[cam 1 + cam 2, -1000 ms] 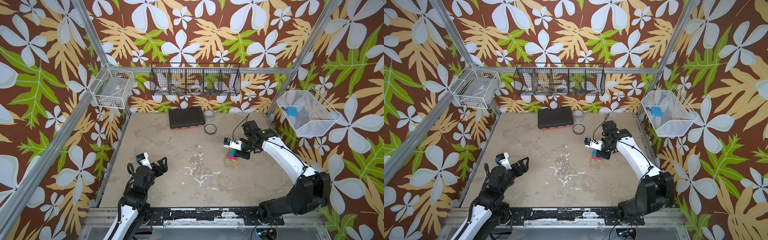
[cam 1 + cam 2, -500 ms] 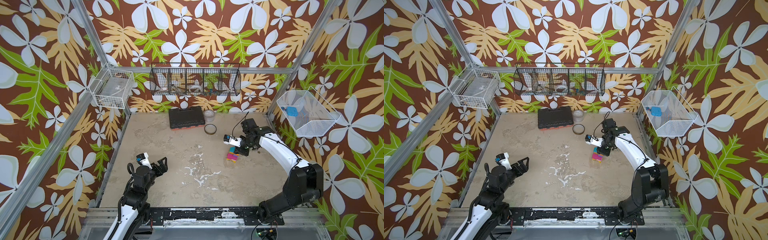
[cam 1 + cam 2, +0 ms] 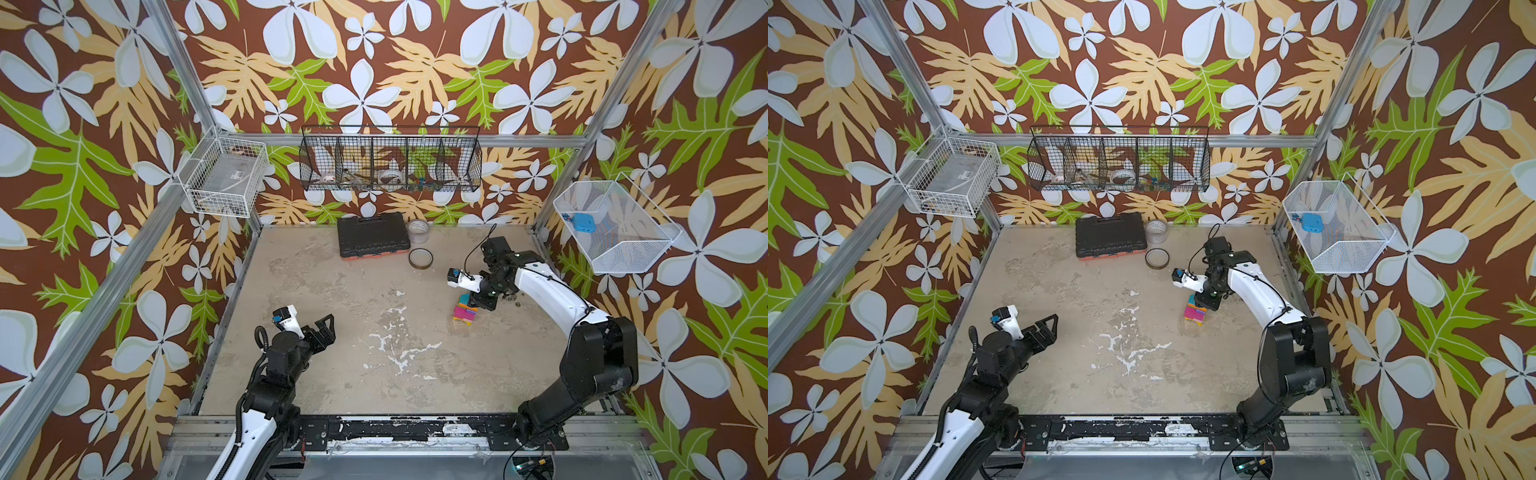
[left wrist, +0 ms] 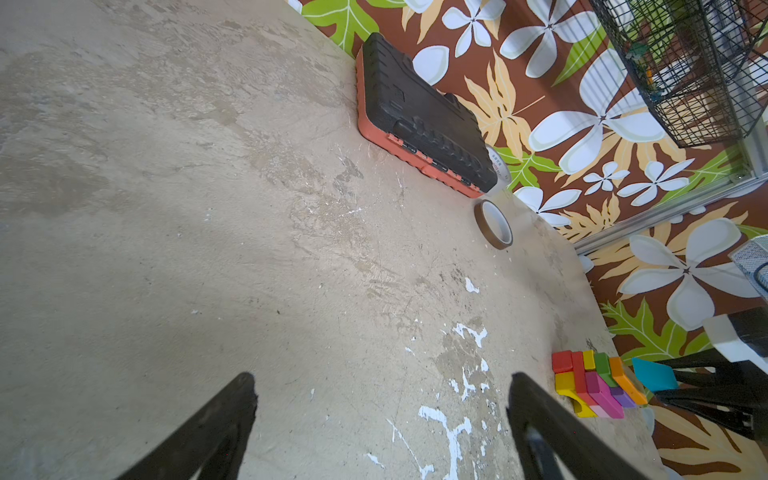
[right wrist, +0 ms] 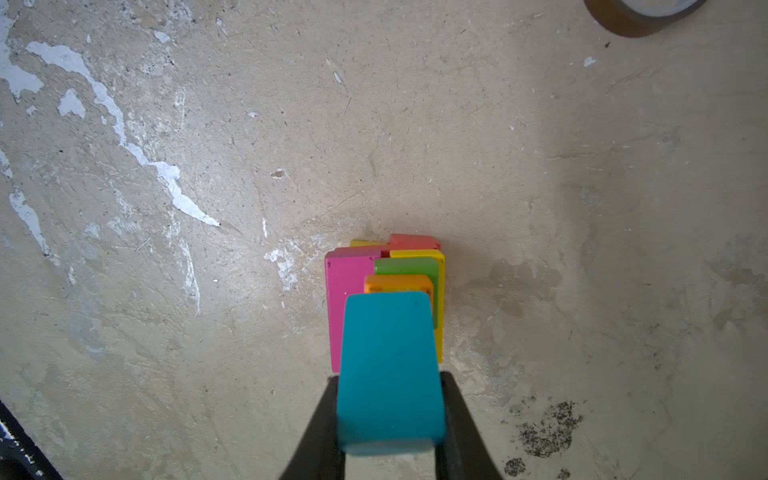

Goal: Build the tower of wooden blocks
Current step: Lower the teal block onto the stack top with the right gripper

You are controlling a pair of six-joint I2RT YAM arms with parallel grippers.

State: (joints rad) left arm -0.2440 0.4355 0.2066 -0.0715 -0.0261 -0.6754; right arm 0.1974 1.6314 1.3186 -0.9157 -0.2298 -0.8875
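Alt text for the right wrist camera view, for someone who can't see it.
The right gripper, shut on a teal block, holds it over the tower of magenta, green, orange, yellow and red blocks. Worn beige tabletop around; a tape roll at one edge.

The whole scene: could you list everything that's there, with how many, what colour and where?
tower: one, red, yellow, pink, magenta, green and orange blocks, right half of table
teal block: one, teal, at the tower's top, in the right gripper
case: one, black with orange base, back of table
tape rolls: two, one brown, one whitish, right of the case
white baskets: two, white, left wall and right wall
black basket: one, black, back wall
blue item: one, blue, in the right-wall basket
table: one, beige, scuffed
left gripper: one, black, open, empty, front left
right gripper: one, black, shut on the teal block
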